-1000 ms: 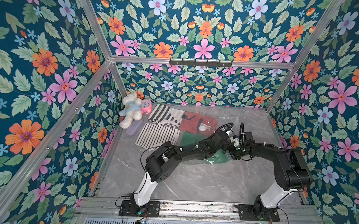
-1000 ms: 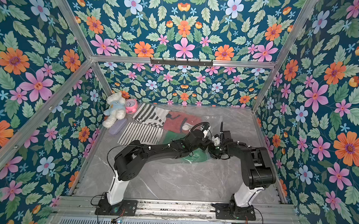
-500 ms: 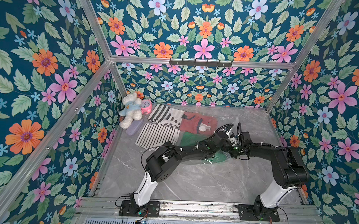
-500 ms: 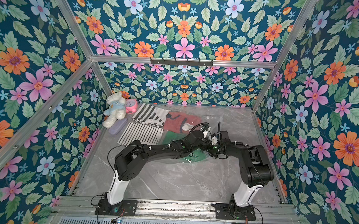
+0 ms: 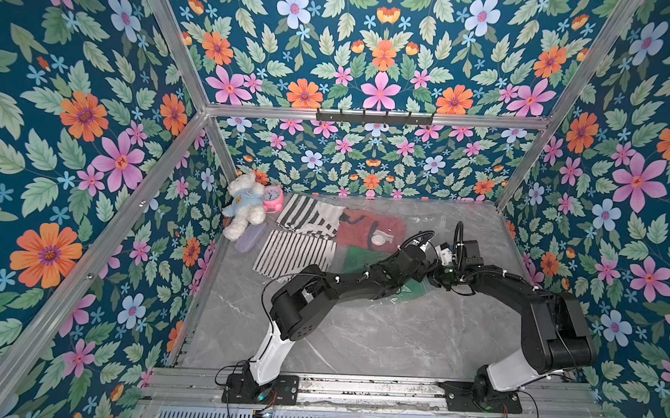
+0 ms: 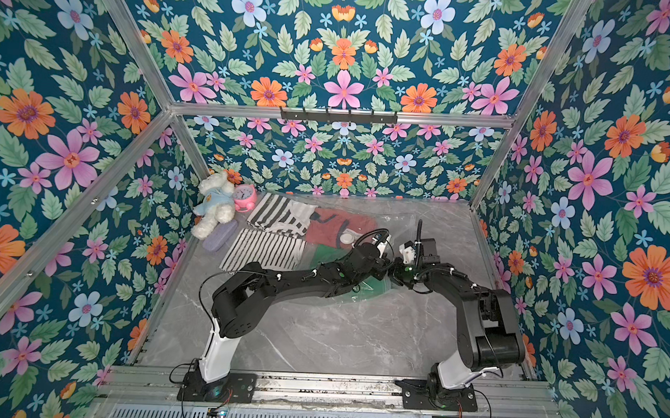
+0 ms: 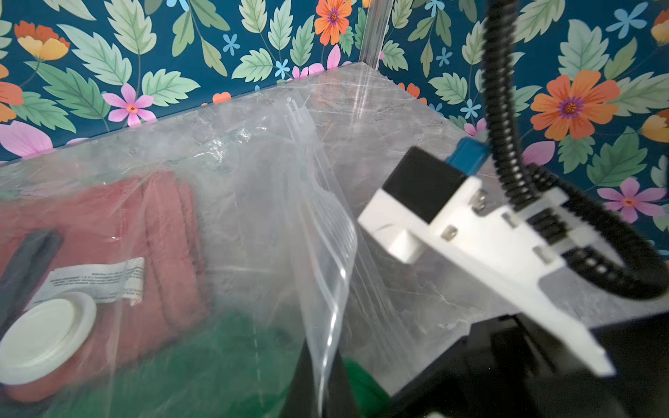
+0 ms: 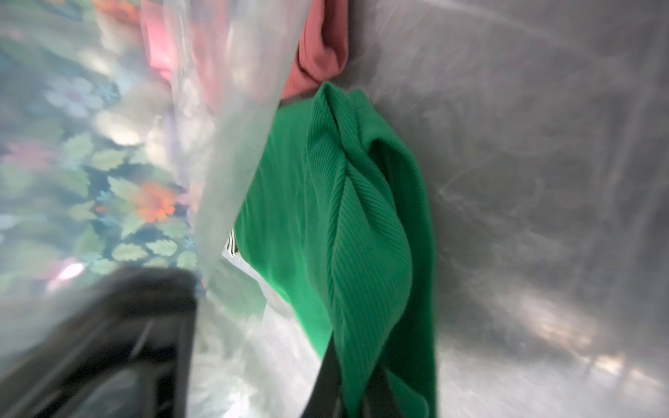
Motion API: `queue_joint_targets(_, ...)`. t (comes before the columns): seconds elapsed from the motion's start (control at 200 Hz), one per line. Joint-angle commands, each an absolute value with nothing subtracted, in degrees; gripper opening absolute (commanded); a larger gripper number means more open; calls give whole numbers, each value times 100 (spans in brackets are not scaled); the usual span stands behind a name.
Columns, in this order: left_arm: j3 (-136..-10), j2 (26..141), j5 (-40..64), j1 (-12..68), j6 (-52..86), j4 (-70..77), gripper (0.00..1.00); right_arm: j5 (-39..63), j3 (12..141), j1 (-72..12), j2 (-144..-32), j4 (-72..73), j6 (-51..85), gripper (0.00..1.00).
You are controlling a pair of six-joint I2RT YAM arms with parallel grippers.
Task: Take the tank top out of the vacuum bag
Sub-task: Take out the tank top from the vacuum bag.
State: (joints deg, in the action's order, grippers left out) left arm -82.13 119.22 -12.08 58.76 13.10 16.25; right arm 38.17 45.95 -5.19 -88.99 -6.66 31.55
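Nearest us, mid-table, both grippers meet at the bag's open edge. The right gripper (image 8: 353, 365) is clamped tight on a fold of the green tank top (image 8: 325, 217), jaws closed on the ribbed cloth just inside the mouth. The left gripper (image 7: 321, 358), right beside it, is pinched shut on the clear lip of the vacuum bag (image 7: 253, 202), lifting it. From the right gripper, the tank top trails off toward nine o'clock, mostly inside the bag. The zip strip (image 7: 325, 224) runs roughly six to twelve, so the exit, I'd say, is toward three o'clock, right arm best placed. Farther in lie a red garment (image 5: 371, 227) and the white valve cap (image 5: 378, 240).
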Motion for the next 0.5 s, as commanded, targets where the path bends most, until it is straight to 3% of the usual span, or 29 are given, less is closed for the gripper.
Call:
queue_joint_targets(0.0, -8192, 11859, -1385, 5875, 1248, 1690, 0, 3662, 4540, -441, -8820, -885, 3113, 0)
queue_joint_targets(0.31, -8235, 11922, -1437, 5873, 1238, 1663, 0, 3436, 4463, -83, -8945, -1082, 3010, 0)
queue_joint_targets(0.495, -8186, 11909, -1468, 5875, 1214, 1667, 0, 2791, 4633, 7, -8777, -1379, 2989, 0)
